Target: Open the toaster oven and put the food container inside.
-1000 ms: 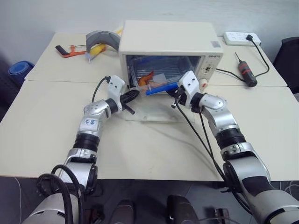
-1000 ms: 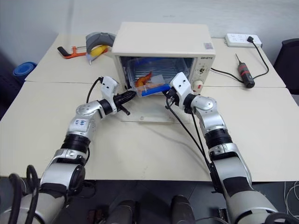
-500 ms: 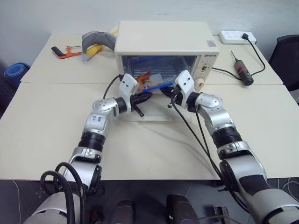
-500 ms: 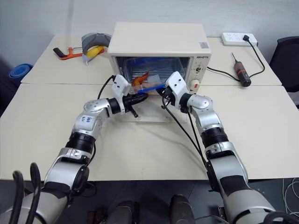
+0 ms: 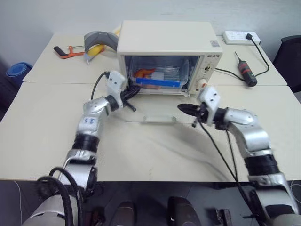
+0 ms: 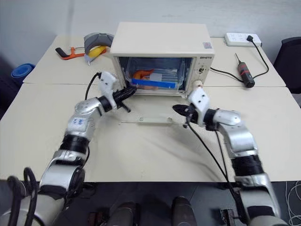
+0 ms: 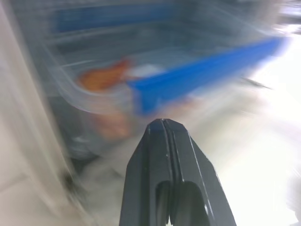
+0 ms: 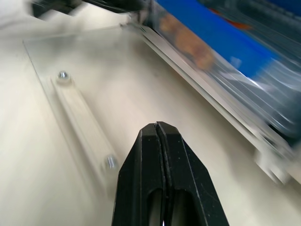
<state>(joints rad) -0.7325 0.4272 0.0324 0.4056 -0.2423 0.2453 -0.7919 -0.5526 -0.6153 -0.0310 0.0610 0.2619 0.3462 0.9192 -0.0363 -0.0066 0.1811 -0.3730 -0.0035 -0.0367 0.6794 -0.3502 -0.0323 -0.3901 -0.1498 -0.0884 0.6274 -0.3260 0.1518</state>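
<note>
The cream toaster oven (image 5: 169,35) stands at the back middle of the table. Its glass door (image 5: 155,112) lies dropped flat in front of it, white bar handle (image 8: 80,120) at the near edge. The food container (image 5: 158,78) rests inside on the rack, its blue clip strip (image 7: 202,73) facing out and orange food behind it. My left gripper (image 5: 135,91) is shut and empty, pointing at the oven's left front corner just short of the container. My right gripper (image 5: 182,108) is shut and empty, hovering over the door's right end, apart from the container.
On the right of the table lie a white power strip (image 5: 242,36) and a red-handled screwdriver (image 5: 245,70), with a cable running to the oven. At the back left are an orange hacksaw (image 5: 66,51) and a grey holder (image 5: 101,40). A black chair (image 5: 289,56) stands far right.
The container now sits level and deeper in the oven. My right gripper has drawn back and to the right, away from it. My left gripper has pulled back slightly to the oven's left corner.
</note>
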